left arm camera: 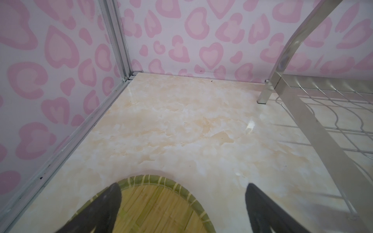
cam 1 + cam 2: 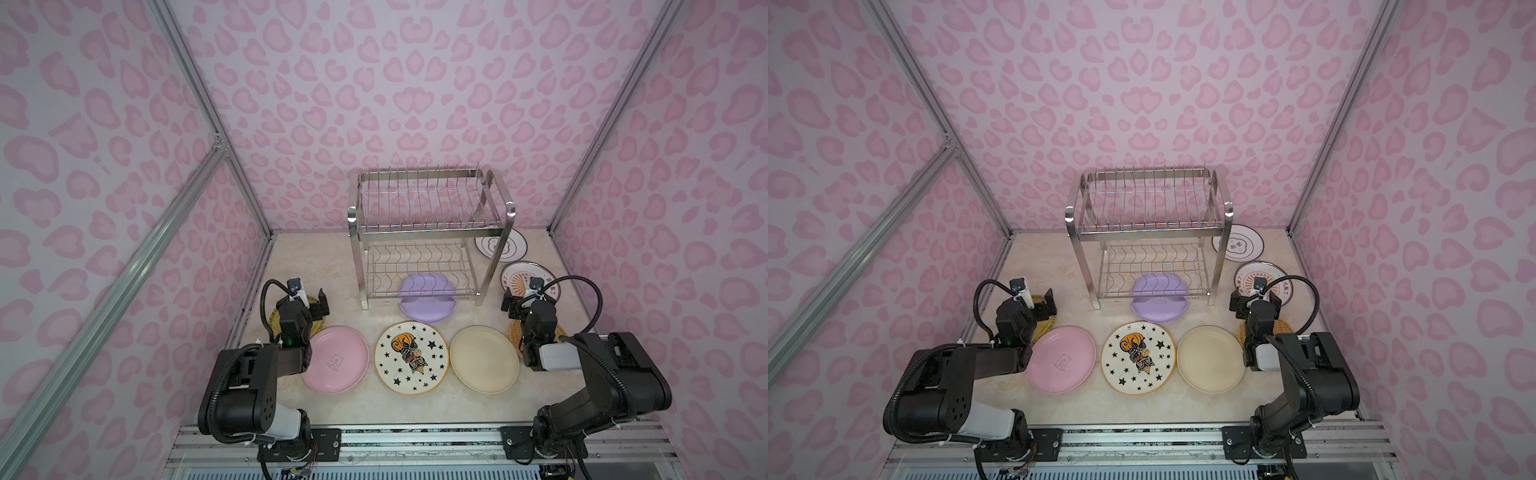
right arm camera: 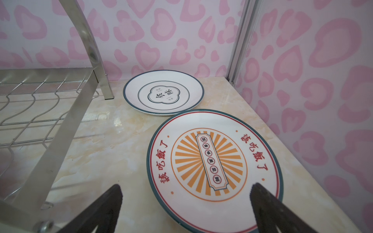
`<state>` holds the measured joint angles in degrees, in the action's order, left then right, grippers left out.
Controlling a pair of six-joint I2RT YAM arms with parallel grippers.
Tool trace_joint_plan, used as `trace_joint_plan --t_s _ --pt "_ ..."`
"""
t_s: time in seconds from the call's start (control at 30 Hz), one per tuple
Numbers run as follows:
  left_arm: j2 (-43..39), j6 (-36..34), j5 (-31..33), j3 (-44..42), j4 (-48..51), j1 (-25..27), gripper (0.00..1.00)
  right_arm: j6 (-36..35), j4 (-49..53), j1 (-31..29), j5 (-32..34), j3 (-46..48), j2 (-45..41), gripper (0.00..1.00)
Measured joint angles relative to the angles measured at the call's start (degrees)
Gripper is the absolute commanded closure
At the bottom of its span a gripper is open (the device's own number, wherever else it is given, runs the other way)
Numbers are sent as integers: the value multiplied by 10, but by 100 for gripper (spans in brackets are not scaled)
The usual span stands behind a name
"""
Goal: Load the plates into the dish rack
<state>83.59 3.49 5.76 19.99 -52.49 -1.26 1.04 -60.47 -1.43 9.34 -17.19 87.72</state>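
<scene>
Eight plates (image 2: 411, 357) lay flat on the surface (image 2: 316, 266) near the dish rack (image 2: 428, 195), the lilac plate (image 2: 428, 307) partly beneath it. Left fingers (image 1: 107, 205) stood open above a wicker plate (image 1: 153, 203), right fingers (image 3: 266, 207) above a printed plate (image 3: 214, 161).

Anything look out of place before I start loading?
The lilac plate lies flat on the table, partly tucked under the dish rack's lower tier, so the front rail may hinder a grasp. Nothing looks spilled or broken.
</scene>
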Motion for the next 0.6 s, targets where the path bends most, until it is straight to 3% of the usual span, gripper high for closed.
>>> trace_joint_plan --t_s 0.17,0.33,0.5,0.6 --pt "-63 11 35 80 110 8 3 14 36 -5 50 9 -104 0" --pt "-124 96 81 139 246 12 3 43 75 -37 80 16 -218 0" --pt "-174 236 88 176 414 12 3 183 225 -31 114 -30 -348 0" --pt "-227 303 51 167 501 11 3 291 314 -3 114 -25 -421 0"
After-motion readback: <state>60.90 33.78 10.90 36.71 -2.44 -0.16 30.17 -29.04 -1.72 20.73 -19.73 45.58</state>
